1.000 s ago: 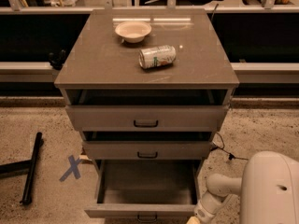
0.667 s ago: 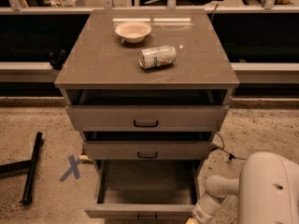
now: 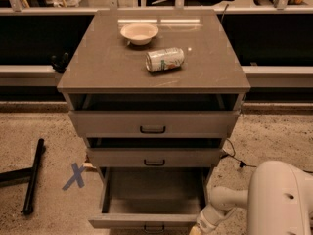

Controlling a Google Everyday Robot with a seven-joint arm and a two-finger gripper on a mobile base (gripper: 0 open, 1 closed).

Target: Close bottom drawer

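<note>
Camera view: bottom drawer point(image 3: 146, 221) stands pulled far out beneath the two upper drawers point(image 3: 152, 124) of the desk point(image 3: 112, 72). My tool point(image 3: 194, 229) sits at its front right corner; I cannot tell its state.

Looks like robot test lab: lone grey-brown cabinet point(image 3: 98, 67) on speckled floor point(image 3: 44, 126), blue tape X point(image 3: 75, 176) stuck beside it, black stand leg point(image 3: 33, 175) lying left, loose cable point(image 3: 234, 155) right, long grey ledge point(image 3: 276, 75) behind. Pincer point(image 3: 195, 229) low at right end of bottom drawer point(image 3: 142, 221) front.

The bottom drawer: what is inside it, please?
The bottom drawer shows only bare grey floor; its rear hides under the middle drawer. The end effector sits by its front-right corner.
</note>
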